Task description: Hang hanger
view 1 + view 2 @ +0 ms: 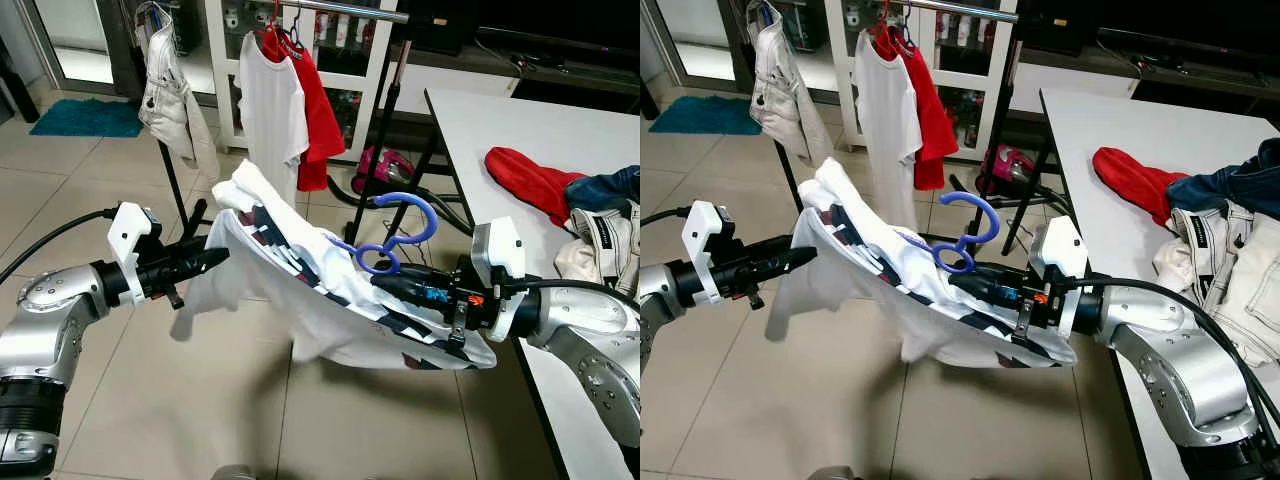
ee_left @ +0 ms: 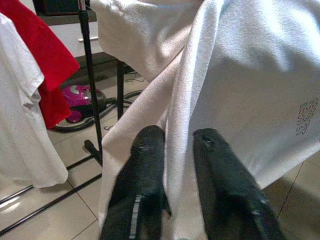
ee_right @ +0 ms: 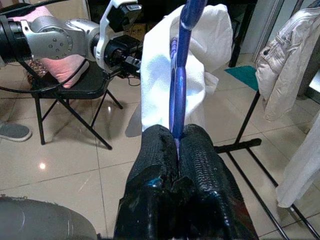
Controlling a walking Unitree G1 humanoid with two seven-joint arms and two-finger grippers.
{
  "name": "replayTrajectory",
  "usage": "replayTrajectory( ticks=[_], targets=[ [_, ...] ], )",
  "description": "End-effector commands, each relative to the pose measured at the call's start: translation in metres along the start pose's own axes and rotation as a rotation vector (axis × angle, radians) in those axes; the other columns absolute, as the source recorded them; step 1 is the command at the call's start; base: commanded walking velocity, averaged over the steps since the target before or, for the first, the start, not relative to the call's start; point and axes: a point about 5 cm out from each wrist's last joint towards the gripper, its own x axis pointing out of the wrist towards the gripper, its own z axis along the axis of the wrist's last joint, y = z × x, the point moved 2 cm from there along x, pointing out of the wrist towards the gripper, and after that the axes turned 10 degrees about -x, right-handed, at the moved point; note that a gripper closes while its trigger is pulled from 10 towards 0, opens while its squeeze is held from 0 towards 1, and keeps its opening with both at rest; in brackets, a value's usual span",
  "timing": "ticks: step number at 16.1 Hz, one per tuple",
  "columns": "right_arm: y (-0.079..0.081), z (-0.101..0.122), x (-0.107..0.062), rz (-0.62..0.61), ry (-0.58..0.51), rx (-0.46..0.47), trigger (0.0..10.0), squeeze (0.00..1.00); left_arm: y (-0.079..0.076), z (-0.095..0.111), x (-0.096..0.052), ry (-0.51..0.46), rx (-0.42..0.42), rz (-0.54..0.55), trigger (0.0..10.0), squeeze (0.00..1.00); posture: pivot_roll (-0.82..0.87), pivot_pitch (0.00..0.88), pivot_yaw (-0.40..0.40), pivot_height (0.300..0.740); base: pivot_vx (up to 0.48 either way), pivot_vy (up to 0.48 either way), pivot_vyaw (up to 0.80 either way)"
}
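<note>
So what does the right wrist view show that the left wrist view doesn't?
Right wrist view: the right claw shut on the blue hanger, the left arm beyond it, a black folding chair with a pink cushion, and a pale jacket hanging.

Left wrist view: the left claw open at the fabric, a red shirt beside a white one on the rack, and a pink vacuum cleaner on the floor.

Both: the white T-shirt being handled and the tiled floor.
</note>
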Motion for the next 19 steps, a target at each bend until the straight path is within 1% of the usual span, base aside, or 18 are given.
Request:
replayTrajectory(
  ticks=[1, 6, 8, 12, 16, 17, 19],
  targets=[
    [-0.003, 0.013, -0.003, -0.006, -0.030, -0.041, 10.0, 0.00, 0.000, 0.003, 0.002, -0.010, 0.001, -0.010, 0.0, 0.00, 0.09, 0.000, -0.056, 0.740, 0.000, 0.000, 0.00],
    [-0.004, 0.014, -0.002, -0.007, -0.039, -0.038, 10.0, 0.00, -0.001, 0.000, 0.004, -0.006, -0.009, -0.018, 0.0, 0.00, 0.09, 0.000, -0.053, 0.740, 0.000, 0.000, 0.00],
    [-0.004, 0.015, -0.002, -0.017, -0.049, -0.035, 10.0, 0.00, 0.001, -0.003, 0.006, -0.004, 0.002, 0.006, 0.0, 0.00, 0.09, 0.000, -0.050, 0.740, 0.000, 0.000, 0.00],
    [-0.006, 0.016, -0.001, -0.039, -0.065, -0.029, 10.0, 0.00, 0.004, -0.002, 0.008, -0.043, 0.010, 0.048, 0.0, 0.00, 0.09, 0.000, -0.045, 0.740, 0.000, 0.000, 0.00],
    [-0.023, 0.020, -0.004, -0.163, -0.085, -0.048, 10.0, 0.00, 0.004, -0.019, 0.004, -0.076, -0.018, 0.147, 0.0, 0.00, 0.09, 0.000, -0.044, 0.740, 0.000, 0.000, 0.00],
    [-0.031, 0.020, -0.004, -0.222, -0.085, -0.052, 10.0, 0.00, 0.002, -0.029, 0.001, -0.068, -0.033, 0.178, 0.0, 0.00, 0.09, 0.000, -0.047, 0.740, 0.000, 0.000, 0.00],
    [-0.034, 0.022, -0.004, -0.241, -0.099, -0.051, 10.0, 0.00, 0.000, -0.037, -0.001, -0.061, -0.044, 0.196, 0.0, 0.00, 0.10, 0.000, -0.051, 0.740, 0.000, 0.000, 0.00]
  ],
)
